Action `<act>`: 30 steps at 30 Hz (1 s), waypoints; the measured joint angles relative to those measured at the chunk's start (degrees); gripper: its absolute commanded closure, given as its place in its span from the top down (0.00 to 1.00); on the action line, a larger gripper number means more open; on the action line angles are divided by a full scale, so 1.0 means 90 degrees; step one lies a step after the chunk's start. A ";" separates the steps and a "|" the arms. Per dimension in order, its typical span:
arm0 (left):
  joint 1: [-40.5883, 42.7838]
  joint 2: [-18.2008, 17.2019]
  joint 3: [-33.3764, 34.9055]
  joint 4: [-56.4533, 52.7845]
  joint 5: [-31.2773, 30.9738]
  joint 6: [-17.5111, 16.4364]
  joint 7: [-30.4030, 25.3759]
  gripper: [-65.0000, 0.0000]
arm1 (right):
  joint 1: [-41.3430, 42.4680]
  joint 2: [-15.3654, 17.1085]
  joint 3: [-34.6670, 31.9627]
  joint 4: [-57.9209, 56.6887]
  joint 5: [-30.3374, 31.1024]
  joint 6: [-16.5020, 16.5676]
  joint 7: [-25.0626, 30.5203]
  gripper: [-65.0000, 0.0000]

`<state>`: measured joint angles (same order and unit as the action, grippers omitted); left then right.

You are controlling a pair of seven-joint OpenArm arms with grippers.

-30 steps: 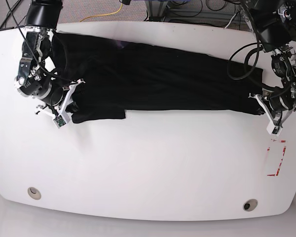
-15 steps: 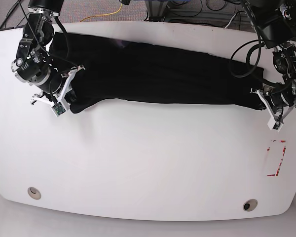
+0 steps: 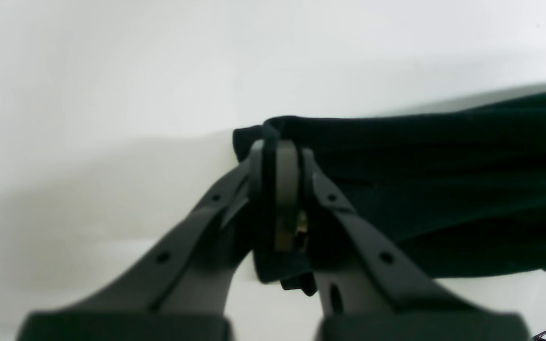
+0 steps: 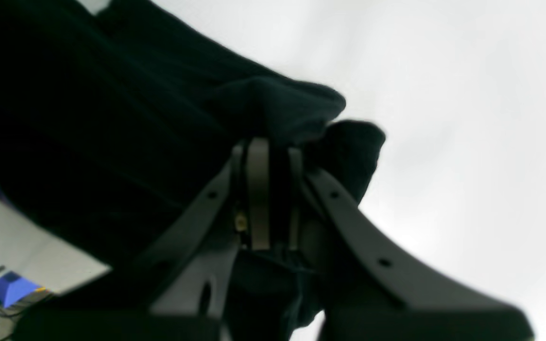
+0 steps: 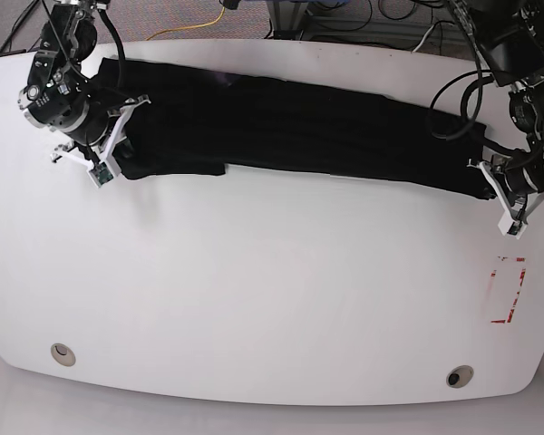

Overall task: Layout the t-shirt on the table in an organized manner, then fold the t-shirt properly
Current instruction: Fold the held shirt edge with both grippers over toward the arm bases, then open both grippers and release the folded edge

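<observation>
The black t-shirt (image 5: 290, 127) lies as a long narrow band across the far half of the white table (image 5: 272, 299). My right gripper (image 5: 124, 165), at the left of the base view, is shut on the band's left end. Its wrist view shows bunched fabric (image 4: 277, 109) pinched between the closed fingertips of the right gripper (image 4: 267, 149). At the base view's right, my left gripper (image 5: 488, 184) is shut on the shirt's right end. In its wrist view the t-shirt (image 3: 443, 180) stretches away rightward from the left gripper (image 3: 280, 151).
Red tape marks (image 5: 509, 292) sit near the table's right edge. Two round grommet holes (image 5: 63, 353) (image 5: 460, 376) lie by the front edge. Cables, one of them a yellow cable (image 5: 196, 27), run on the floor beyond the far edge.
Both grippers have moved toward the far edge, pulling the shirt with them. The band now lies farther back and the lower flap at its left end is shorter.
</observation>
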<state>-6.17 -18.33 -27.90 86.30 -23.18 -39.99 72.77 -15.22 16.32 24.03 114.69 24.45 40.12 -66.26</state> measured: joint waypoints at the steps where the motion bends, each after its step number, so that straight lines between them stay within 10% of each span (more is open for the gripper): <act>1: 0.0002 -0.0015 0.0000 0.0000 0.0000 0.0000 0.0000 0.00 | -0.0063 0.0000 -0.0002 0.0000 0.0005 0.0000 0.0007 0.01; 12: 0.0119 -0.0131 0.0005 0.0000 -0.0022 -0.0015 -0.0019 0.00 | -0.0520 -0.0032 -0.0007 -0.0005 0.0046 0.0002 0.0022 0.03; 16: 0.0121 -0.0119 0.0012 -0.0002 -0.0022 -0.0015 -0.0017 0.01 | -0.0554 -0.0032 -0.0007 -0.0007 0.0015 0.0000 0.0022 0.24; 24: 0.0187 -0.0270 0.0012 0.0000 0.0100 -0.0012 -0.0019 0.39 | -0.0704 0.0002 0.0017 -0.0007 -0.0109 -0.0002 -0.0002 0.82; 30: 0.0287 -0.0347 -0.0005 0.0000 0.0172 0.0007 0.0017 0.63 | -0.0908 -0.0036 0.0459 -0.0010 0.0010 0.0002 0.0007 0.90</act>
<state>-3.60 -21.45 -27.94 86.30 -21.63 -39.92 72.93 -23.40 15.99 28.16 114.61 24.53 40.14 -66.19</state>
